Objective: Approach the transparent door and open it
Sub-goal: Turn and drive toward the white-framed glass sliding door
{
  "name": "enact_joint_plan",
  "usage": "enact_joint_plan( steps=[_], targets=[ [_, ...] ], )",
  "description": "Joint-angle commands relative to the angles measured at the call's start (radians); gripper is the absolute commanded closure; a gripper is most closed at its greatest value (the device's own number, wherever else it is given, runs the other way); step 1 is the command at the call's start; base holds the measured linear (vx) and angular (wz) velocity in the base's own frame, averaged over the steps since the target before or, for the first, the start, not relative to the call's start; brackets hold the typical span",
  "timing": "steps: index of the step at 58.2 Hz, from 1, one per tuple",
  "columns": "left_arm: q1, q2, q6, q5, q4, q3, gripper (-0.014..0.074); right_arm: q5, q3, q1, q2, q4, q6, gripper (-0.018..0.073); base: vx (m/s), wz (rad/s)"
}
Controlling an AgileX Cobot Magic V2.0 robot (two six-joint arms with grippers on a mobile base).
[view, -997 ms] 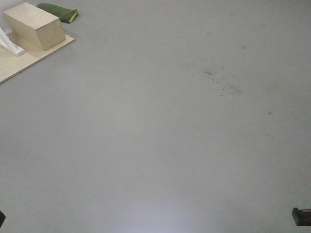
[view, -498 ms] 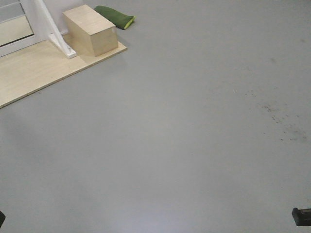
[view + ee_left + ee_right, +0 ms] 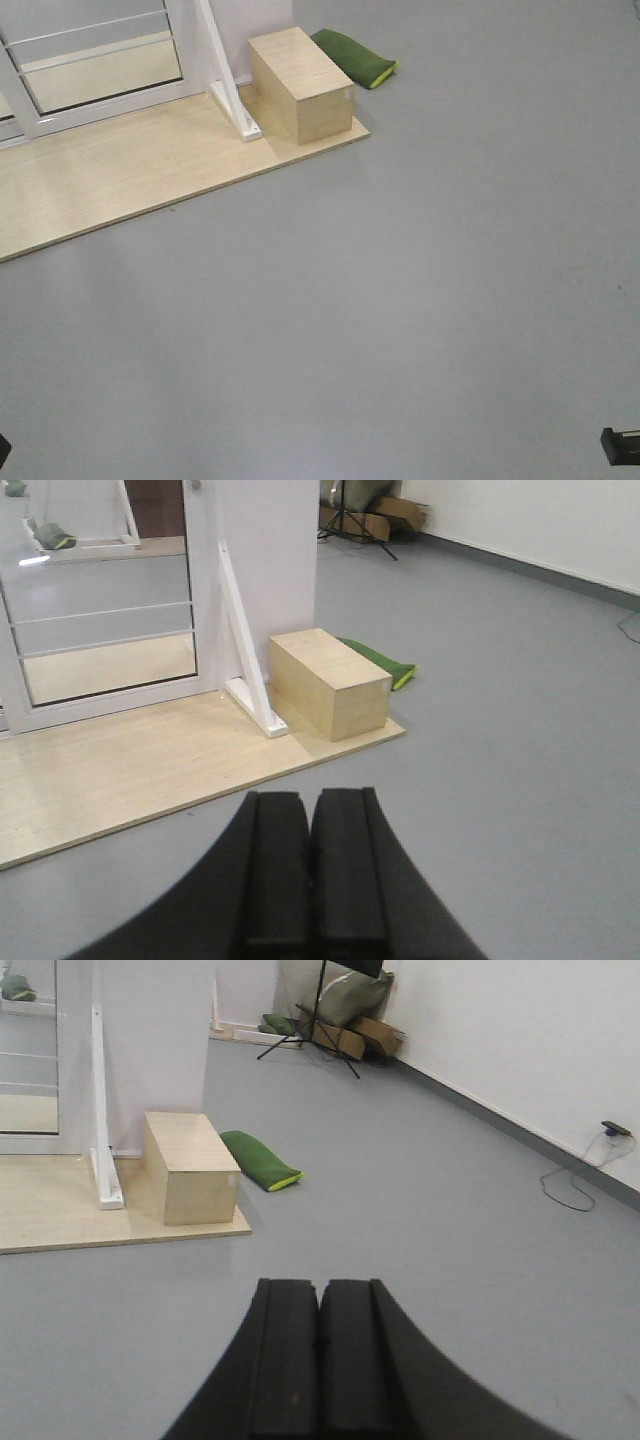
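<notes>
Front-facing view: grey floor [image 3: 420, 300] fills nearly everything, bare and open to the right and toward the camera. Its only boundary is at upper left, where the slanting edge of a low, pale wooden platform [image 3: 120, 180] runs across. The glass door [image 3: 100, 60] stands at the back of that platform in the top left corner. Only its lower part shows: a white frame, clear pane and thin white horizontal bars. Just right of it a white post [image 3: 265, 550] rises, with a slanted white brace [image 3: 230, 100] running down to the platform. A closed wooden box [image 3: 300, 85] sits on the platform's right corner, close beside the brace foot; what is inside cannot be told. A green cushion [image 3: 352, 55] lies on the floor behind the box.

From the right wrist, a white wall [image 3: 520, 1040] borders the floor on the right. A tripod [image 3: 320, 1020] and cardboard boxes [image 3: 365, 1035] stand far back, and a cable [image 3: 575, 1175] trails along the wall.

Both the left claw [image 3: 310, 810] and the right claw [image 3: 320, 1295] are pressed together, pinching nothing, well apart from the door.
</notes>
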Motion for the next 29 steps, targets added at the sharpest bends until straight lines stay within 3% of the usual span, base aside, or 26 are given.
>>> enact_joint_plan(
  steps=[1, 29],
  targets=[
    [0.001, -0.004, -0.001, -0.083, -0.010, 0.008, 0.0603, -0.081, 0.003, -0.005, -0.016, -0.005, -0.005, 0.0565, 0.55, 0.39],
    [0.001, -0.004, -0.001, -0.083, -0.010, 0.008, 0.0603, -0.081, 0.003, -0.005, -0.016, -0.005, -0.005, 0.0565, 0.56, 0.32]
  ],
)
